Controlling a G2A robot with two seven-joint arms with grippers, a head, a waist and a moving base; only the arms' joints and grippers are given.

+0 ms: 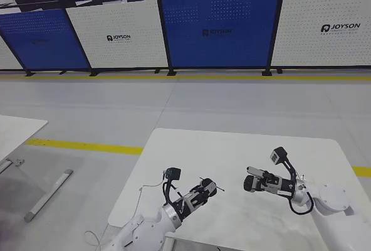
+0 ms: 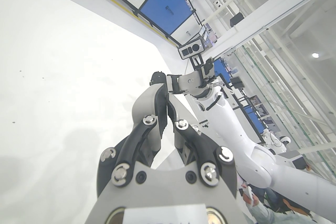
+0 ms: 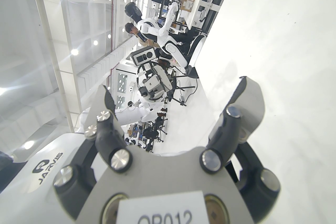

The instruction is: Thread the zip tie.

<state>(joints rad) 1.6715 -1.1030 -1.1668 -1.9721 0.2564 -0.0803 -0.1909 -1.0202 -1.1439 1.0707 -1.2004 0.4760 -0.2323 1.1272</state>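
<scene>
A thin black zip tie (image 1: 202, 179) sticks out on both sides of my left gripper (image 1: 209, 186), which is shut on it just above the white table (image 1: 235, 150). In the left wrist view the two fingers (image 2: 157, 104) are pressed together, and the tie between them is hard to make out. My right gripper (image 1: 248, 183) hangs a short way to the right, facing the left one, with a gap of bare table between them. It is open (image 3: 174, 91), fingers wide apart and nothing in them. In the right wrist view the zip tie (image 3: 183, 88) shows as a dark strip beside the far left gripper (image 3: 153, 89).
The table's near-left edge (image 1: 126, 201) runs close to the left arm. A second white table (image 1: 10, 132) stands farther left across the floor. Blue and white panels (image 1: 217, 31) line the back.
</scene>
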